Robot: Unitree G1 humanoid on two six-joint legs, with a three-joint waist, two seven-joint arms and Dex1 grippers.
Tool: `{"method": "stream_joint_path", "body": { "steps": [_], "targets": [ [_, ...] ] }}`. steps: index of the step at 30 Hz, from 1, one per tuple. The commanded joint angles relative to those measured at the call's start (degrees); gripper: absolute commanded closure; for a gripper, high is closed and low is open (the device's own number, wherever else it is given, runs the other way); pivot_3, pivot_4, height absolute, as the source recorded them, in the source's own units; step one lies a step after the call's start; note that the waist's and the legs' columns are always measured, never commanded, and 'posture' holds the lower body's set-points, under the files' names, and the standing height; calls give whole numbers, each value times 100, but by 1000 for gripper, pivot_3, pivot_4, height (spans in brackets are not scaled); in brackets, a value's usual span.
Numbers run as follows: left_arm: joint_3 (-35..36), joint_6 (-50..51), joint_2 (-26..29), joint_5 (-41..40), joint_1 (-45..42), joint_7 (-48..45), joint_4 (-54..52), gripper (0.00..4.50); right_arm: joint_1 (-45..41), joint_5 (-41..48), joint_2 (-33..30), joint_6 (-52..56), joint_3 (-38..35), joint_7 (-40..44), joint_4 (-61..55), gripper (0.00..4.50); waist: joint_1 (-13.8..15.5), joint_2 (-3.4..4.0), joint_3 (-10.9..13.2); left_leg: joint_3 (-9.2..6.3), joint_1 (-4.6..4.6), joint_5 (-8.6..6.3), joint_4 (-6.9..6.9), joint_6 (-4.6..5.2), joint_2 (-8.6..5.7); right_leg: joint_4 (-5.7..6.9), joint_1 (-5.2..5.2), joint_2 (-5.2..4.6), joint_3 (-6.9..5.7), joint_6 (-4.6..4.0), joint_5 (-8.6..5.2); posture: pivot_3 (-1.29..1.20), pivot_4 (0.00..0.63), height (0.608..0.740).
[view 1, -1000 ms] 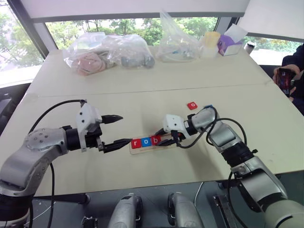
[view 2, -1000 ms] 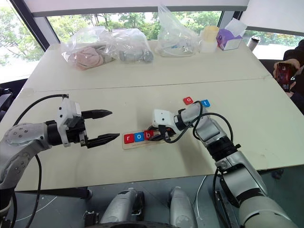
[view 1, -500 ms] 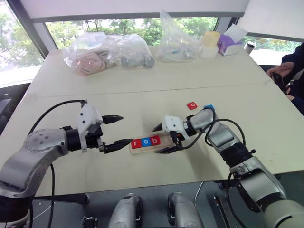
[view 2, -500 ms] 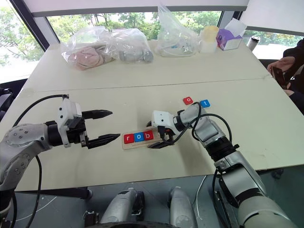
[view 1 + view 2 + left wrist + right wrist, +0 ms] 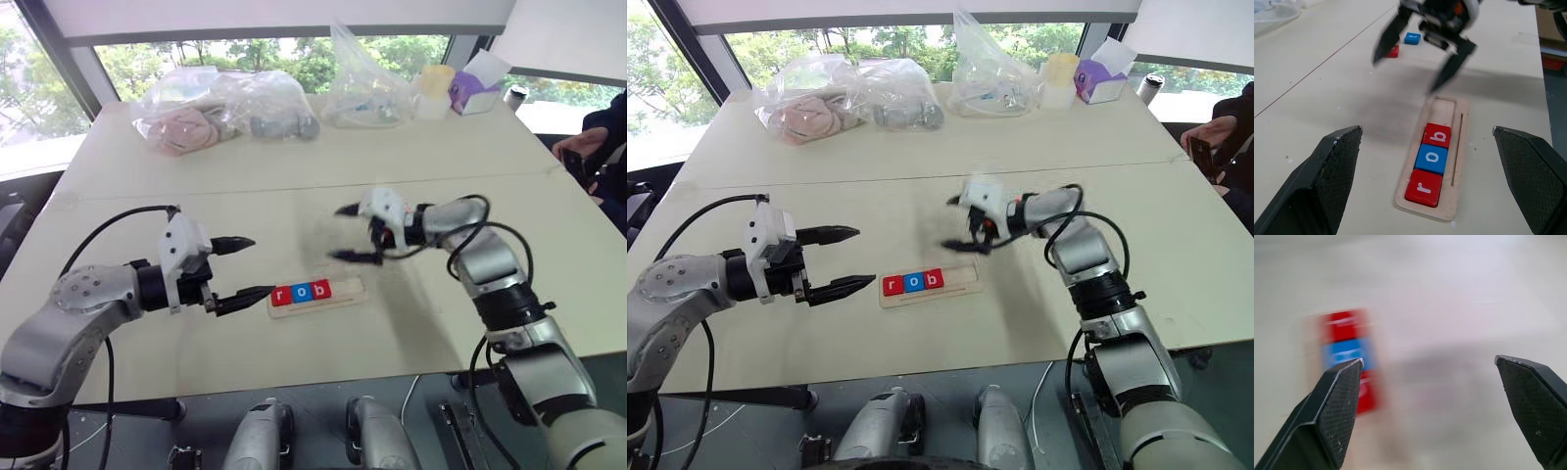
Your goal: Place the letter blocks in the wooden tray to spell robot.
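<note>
The wooden tray (image 5: pixel 343 290) lies on the table near its front, with three letter blocks in its slot: red r (image 5: pixel 282 294), blue o (image 5: pixel 302 291) and red b (image 5: pixel 321 288). Its right part is bare. Two loose blocks, one red (image 5: pixel 1393 51) and one blue (image 5: pixel 1412 38), lie beyond the tray in the left wrist view. My right gripper (image 5: pixel 336 233) hangs open and empty above the table, behind the tray's right end. My left gripper (image 5: pixel 262 265) stands open and empty just left of the tray, pointing at it.
Clear plastic bags (image 5: pixel 220 113) of items, a cup (image 5: pixel 434 91) and a purple tissue box (image 5: pixel 477 83) line the table's far side. A person's hand (image 5: pixel 578 147) shows at the right edge. A seam crosses the table behind the tray.
My right gripper opened off the b block in the tray, then rose and drew back to the right. The left gripper has stayed still.
</note>
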Motion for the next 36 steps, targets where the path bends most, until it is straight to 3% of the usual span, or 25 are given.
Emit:
{"method": "stream_joint_path", "body": {
  "steps": [1,8,22,25,30,32,36],
  "targets": [
    [27,-69,-69,-10,-39,50,-123,0,-123,-309,120,300,-865,-1909,458,72,4,-1,0,0,0,0,0,-1,0,0,0,0,0,0,0,0,150,725],
    [-40,-79,-125,38,-98,49,-82,0,261,-420,524,1217,-1241,-3440,565,72,-47,0,0,3,-31,16,-6,6,0,2,-31,1,1,-1,0,0,150,725],
    [-7,-38,-76,56,-185,14,-34,0,22,-342,875,1273,-1244,-4100,1717,72,-24,2,1,2,-29,26,2,8,6,13,-25,26,0,-1,3,0,150,725],
    [-4,-36,-86,61,-177,46,-49,0,-17,-329,892,1255,-1222,-4086,1883,893,-21,1,1,2,-19,26,2,9,7,14,-15,34,-1,-1,3,0,150,725],
    [-11,-42,-100,68,-151,85,-73,0,68,-278,911,1523,-1229,-4103,1657,3316,10,1,0,-1,3,25,7,11,7,12,12,41,-4,-2,2,0,150,725],
    [-21,-45,-109,69,-134,102,-98,0,195,-269,895,1713,-1227,-4120,1360,3299,10,1,0,-2,5,25,8,11,7,12,15,41,-4,-2,2,0,150,725],
    [-59,-67,-139,78,-142,104,-79,0,1153,-235,785,2803,-1323,-4284,-888,3299,36,1,0,-11,3,22,4,14,9,13,14,32,-4,-1,1,0,150,725]
  ]
}}
